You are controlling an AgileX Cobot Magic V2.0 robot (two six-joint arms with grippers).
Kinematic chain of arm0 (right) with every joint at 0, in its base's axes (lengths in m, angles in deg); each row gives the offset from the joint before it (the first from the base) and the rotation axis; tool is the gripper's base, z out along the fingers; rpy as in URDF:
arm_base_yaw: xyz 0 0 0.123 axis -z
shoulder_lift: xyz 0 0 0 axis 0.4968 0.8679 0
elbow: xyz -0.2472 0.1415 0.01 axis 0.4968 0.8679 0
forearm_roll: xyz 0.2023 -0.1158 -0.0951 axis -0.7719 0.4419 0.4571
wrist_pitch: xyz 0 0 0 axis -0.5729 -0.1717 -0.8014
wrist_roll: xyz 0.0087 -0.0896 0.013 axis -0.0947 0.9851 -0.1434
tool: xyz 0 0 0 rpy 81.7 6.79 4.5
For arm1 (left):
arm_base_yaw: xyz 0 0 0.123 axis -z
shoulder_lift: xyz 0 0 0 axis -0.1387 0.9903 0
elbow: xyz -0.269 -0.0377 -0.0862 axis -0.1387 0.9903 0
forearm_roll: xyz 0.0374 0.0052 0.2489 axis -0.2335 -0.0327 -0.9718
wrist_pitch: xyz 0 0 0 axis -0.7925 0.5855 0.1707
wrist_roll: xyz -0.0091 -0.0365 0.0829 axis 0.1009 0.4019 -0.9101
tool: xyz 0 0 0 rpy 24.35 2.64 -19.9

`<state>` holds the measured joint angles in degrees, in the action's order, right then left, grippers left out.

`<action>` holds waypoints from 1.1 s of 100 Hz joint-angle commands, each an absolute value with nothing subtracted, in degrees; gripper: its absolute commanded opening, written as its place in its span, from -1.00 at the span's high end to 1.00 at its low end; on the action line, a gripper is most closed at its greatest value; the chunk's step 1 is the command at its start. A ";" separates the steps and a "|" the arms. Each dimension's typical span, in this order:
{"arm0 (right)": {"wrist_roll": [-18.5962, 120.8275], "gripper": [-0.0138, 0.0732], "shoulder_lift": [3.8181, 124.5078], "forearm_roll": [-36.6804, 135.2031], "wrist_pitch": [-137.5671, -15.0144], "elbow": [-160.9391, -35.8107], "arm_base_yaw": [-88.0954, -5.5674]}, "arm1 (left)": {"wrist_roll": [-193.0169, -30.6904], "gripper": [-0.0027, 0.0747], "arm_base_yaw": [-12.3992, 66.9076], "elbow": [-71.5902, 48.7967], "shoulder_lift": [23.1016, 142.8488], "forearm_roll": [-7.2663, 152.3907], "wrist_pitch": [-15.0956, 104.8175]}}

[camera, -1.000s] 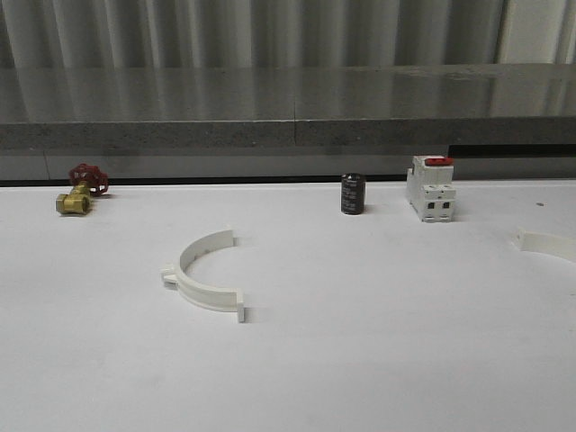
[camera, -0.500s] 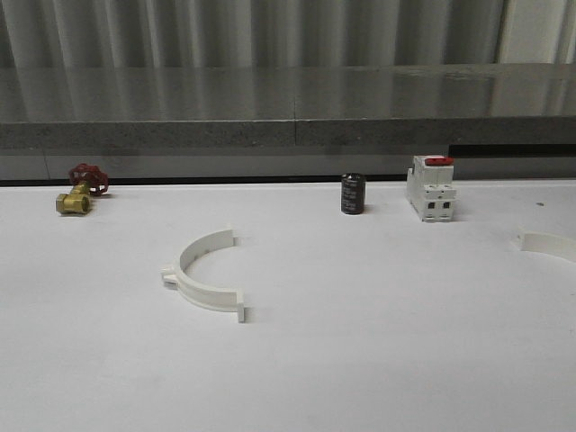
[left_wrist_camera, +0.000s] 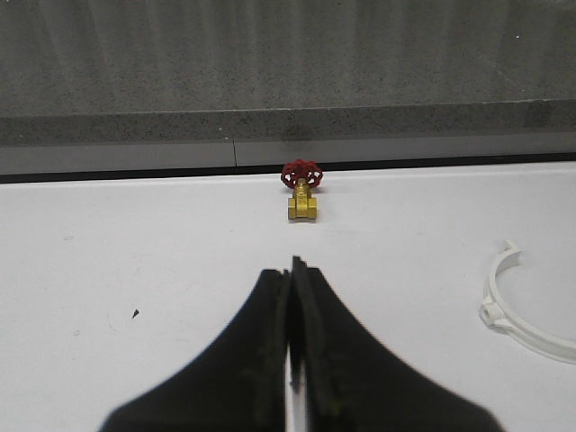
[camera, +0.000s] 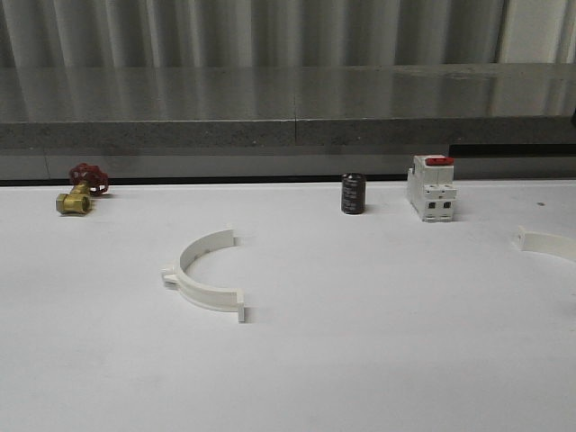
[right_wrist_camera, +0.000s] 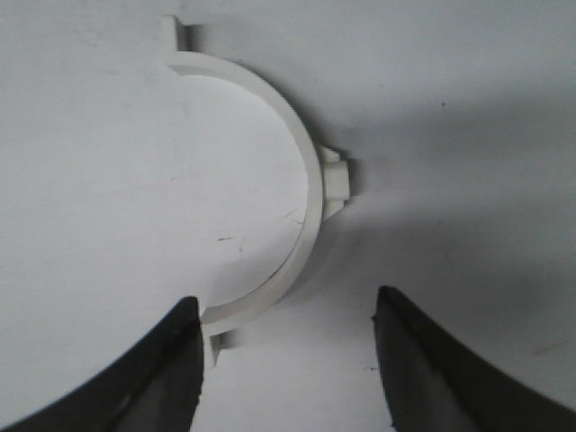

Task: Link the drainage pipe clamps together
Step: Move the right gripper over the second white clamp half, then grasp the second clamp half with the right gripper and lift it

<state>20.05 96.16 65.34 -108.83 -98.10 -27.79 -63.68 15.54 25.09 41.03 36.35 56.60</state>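
Observation:
One white drainage pipe clamp half (camera: 202,281) lies left of the table's middle, with its open side facing back and right. It also shows in the left wrist view as clamp half (left_wrist_camera: 517,301), well off to the side of my left gripper (left_wrist_camera: 292,270), which is shut with nothing in it. The other clamp half (camera: 546,241) lies at the right edge of the table. My right gripper (right_wrist_camera: 288,310) hangs open just above this clamp half (right_wrist_camera: 301,180). One end tab of it sits right beside one finger (right_wrist_camera: 180,360).
A brass valve with a red handwheel (camera: 79,191) stands at the back left, straight ahead of the left gripper. A black cylinder (camera: 353,193) and a white breaker with a red switch (camera: 430,187) stand at the back. A grey ledge (camera: 288,135) borders the table behind.
The clamp half at the right edge has not moved. The left clamp half and the other objects have not moved.

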 commanded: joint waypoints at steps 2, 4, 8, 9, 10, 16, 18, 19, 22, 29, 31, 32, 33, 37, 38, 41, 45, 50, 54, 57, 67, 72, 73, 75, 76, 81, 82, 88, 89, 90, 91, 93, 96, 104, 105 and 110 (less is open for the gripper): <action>20.67 -0.32 98.57 64.30 -109.22 -102.00 -25.73 | -63.55 0.99 15.29 23.57 41.49 36.10 51.84; 21.08 -0.32 99.53 63.83 -109.30 -102.30 -25.42 | -63.55 0.99 15.29 23.57 41.49 36.10 51.84; 21.86 -0.32 101.42 63.22 -109.38 -103.14 -24.93 | -63.55 0.99 15.29 23.57 41.49 36.10 51.84; 21.96 -0.32 101.73 63.04 -109.44 -103.41 -24.87 | -63.55 0.99 15.29 23.57 41.49 36.10 51.84; 22.17 -0.32 102.33 63.03 -109.45 -103.56 -24.77 | -63.55 0.99 15.29 23.57 41.49 36.10 51.84; 22.99 -0.32 104.61 62.47 -109.62 -104.80 -24.53 | -63.55 0.99 15.29 23.57 41.49 36.10 51.84; 23.20 -0.32 105.38 62.47 -109.62 -105.04 -24.53 | -63.55 0.99 15.29 23.57 41.49 36.10 51.84; 23.27 -0.32 105.86 62.47 -109.62 -105.28 -24.53 | -63.55 0.99 15.29 23.57 41.49 36.10 51.84; 23.26 -0.32 106.80 62.47 -109.55 -105.75 -24.53 | -63.55 0.99 15.29 23.57 41.49 36.10 51.84; 23.31 -0.32 108.85 62.47 -109.39 -106.82 -24.53 | -63.55 0.99 15.29 23.57 41.49 36.10 51.84; 23.31 -0.32 109.44 62.47 -109.34 -107.15 -24.53 | -63.55 0.99 15.29 23.57 41.49 36.10 51.84; 23.31 -0.32 109.62 62.47 -109.34 -107.25 -24.53 | -63.55 0.99 15.29 23.57 41.49 36.10 51.84; 23.32 -0.32 109.95 62.47 -109.34 -107.44 -24.53 | -63.55 0.99 15.29 23.57 41.49 36.10 51.84; 23.37 -0.32 110.81 62.47 -109.34 -108.06 -24.53 | -63.55 0.99 15.29 23.57 41.49 36.10 51.84; 23.37 -0.32 111.08 62.47 -109.34 -108.16 -24.53 | -63.55 0.99 15.29 23.57 41.49 36.10 51.84; 23.37 -0.32 111.66 62.47 -109.27 -108.56 -24.53 | -63.55 0.99 15.29 23.57 41.49 36.10 51.84; 23.37 -0.32 112.38 62.47 -109.28 -109.17 -24.53 | -63.55 0.99 15.29 23.57 41.49 36.10 51.84; 23.37 -0.32 112.96 62.47 -109.28 -109.75 -24.53 | -63.55 0.99 15.29 23.57 41.49 36.10 51.84; 23.37 -0.29 113.20 62.47 -109.33 -110.10 -24.53 | -63.55 0.99 15.29 23.57 41.49 36.10 51.84; 23.37 -0.23 113.21 62.47 -109.33 -110.10 -24.53 | -63.55 0.99 15.29 23.57 41.49 36.10 51.84; 23.37 0.18 113.15 62.47 -109.45 -110.10 -24.53 | -63.55 0.99 15.29 23.57 41.49 36.10 51.84; 23.37 0.41 113.07 62.53 -109.52 -110.10 -24.53 | -63.55 0.99 15.29 23.57 41.49 36.10 51.84; 23.37 0.47 113.01 62.53 -109.52 -110.10 -24.53 | -63.55 0.99 15.29 23.57 41.49 36.10 51.84; 23.37 0.55 113.01 62.53 -109.46 -110.10 -24.53 | -63.55 0.99 15.29 23.57 41.49 36.10 51.84; 23.37 0.57 113.01 62.53 -109.46 -110.10 -24.53 | -63.55 0.99 15.29 23.57 41.49 36.10 51.84; 23.37 0.72 113.01 62.53 -109.25 -110.10 -24.53 | -63.55 0.99 15.29 23.57 41.49 36.10 51.84; 23.37 0.76 113.01 62.53 -109.19 -110.10 -24.53 | -63.55 0.99 15.29 23.57 41.49 36.10 51.84; 23.37 0.85 113.01 62.53 -108.94 -110.10 -24.53 | -63.55 0.99 15.29 23.57 41.49 36.10 51.84; 23.37 0.84 113.01 62.58 -108.94 -110.10 -24.53 | -63.55 0.99 15.29 23.57 41.49 36.10 51.84; 23.37 0.84 113.01 62.58 -108.94 -110.10 -24.53 | -63.55 0.99 15.29 23.57 41.49 36.10 51.84; 23.37 0.83 113.01 62.66 -108.99 -110.10 -24.53 | -63.55 0.99 15.29 23.57 41.49 36.10 51.84; 23.37 0.83 113.01 62.76 -109.08 -110.10 -24.53 | -63.55 0.99 15.29 23.57 41.49 36.10 51.84; 23.37 0.84 113.01 62.82 -109.29 -110.10 -24.53 | -63.55 0.99 15.29 23.57 41.49 36.10 51.84; 23.16 0.83 113.07 62.32 -109.03 -110.10 -24.53 | -63.55 0.99 15.29 23.57 41.49 36.10 51.84; 23.16 0.83 113.07 62.00 -109.05 -110.10 -24.53 | -63.55 0.99 15.29 23.57 41.49 36.10 51.84; 23.16 0.83 113.02 61.48 -109.52 -110.44 -24.53 | -63.55 0.99 15.29 23.57 41.49 36.10 51.84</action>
